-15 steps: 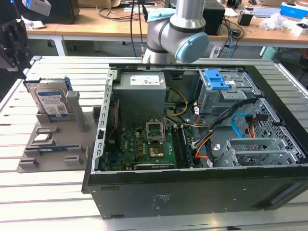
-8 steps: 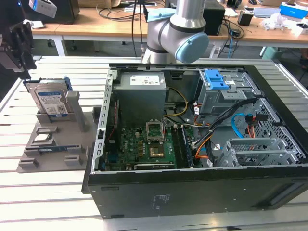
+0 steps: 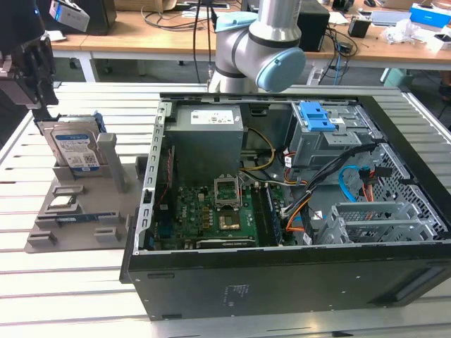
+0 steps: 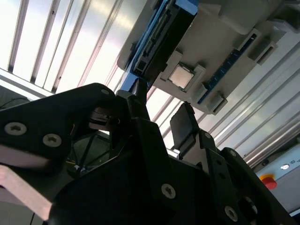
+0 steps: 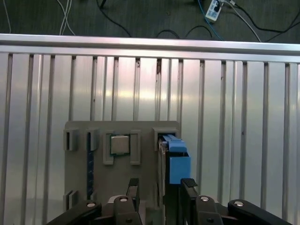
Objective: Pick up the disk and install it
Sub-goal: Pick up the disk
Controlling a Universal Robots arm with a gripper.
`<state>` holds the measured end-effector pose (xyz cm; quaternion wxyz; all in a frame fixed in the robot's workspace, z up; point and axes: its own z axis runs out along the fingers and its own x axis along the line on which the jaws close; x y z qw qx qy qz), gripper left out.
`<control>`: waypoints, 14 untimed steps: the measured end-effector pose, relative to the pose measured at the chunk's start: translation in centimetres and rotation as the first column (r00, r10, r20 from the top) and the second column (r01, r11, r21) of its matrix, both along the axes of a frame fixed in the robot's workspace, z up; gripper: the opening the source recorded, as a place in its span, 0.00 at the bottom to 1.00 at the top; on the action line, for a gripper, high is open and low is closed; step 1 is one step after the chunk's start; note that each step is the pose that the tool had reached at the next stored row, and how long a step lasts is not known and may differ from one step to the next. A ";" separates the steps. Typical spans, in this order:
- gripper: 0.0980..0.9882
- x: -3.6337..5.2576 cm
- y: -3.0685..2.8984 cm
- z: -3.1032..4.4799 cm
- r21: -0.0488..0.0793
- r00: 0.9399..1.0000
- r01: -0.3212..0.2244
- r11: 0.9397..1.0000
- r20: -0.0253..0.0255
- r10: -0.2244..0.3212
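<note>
The disk (image 3: 74, 148) stands on edge in a grey holder (image 3: 77, 211) at the exterior view's left, its white-and-blue label facing the camera. Its blue carrier frame (image 5: 177, 159) and dark edge show from above in the first wrist view. My black gripper (image 3: 39, 91) hangs just above the disk's top edge, slightly behind it. It is open. Its two fingers (image 5: 133, 187) stand apart in both wrist views, with the disk's edge (image 4: 159, 37) below the gap between them. My gripper (image 5: 160, 187) (image 4: 161, 115) touches nothing.
An open computer case (image 3: 282, 282) lies at the exterior view's right, with a blue latch (image 3: 317, 116) on its drive cage. The holder also carries a square chip (image 5: 119, 144). The arm's base (image 3: 261, 49) rises behind the case. The slatted metal table (image 5: 234, 117) surrounds the holder.
</note>
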<state>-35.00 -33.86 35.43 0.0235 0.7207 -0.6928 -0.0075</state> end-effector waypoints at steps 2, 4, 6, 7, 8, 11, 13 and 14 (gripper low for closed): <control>0.43 0.05 0.01 -0.25 -0.002 1.000 0.000 1.000 0.000 0.000; 0.43 0.08 0.01 -0.53 -0.003 1.000 0.000 1.000 0.000 0.000; 0.43 0.14 0.03 -1.02 -0.005 1.000 0.000 1.000 0.000 0.000; 0.43 0.16 0.08 -1.15 -0.006 1.000 0.000 1.000 0.000 0.000; 0.43 0.18 0.21 -1.24 -0.006 1.000 0.000 1.000 0.000 0.000; 0.43 0.20 1.25 -1.60 -0.007 1.000 0.000 1.000 0.000 0.000; 0.43 0.20 1.98 -2.15 -0.007 1.000 0.000 1.000 0.000 0.000; 0.43 0.20 1.99 -2.53 -0.007 1.000 0.000 1.000 0.000 0.000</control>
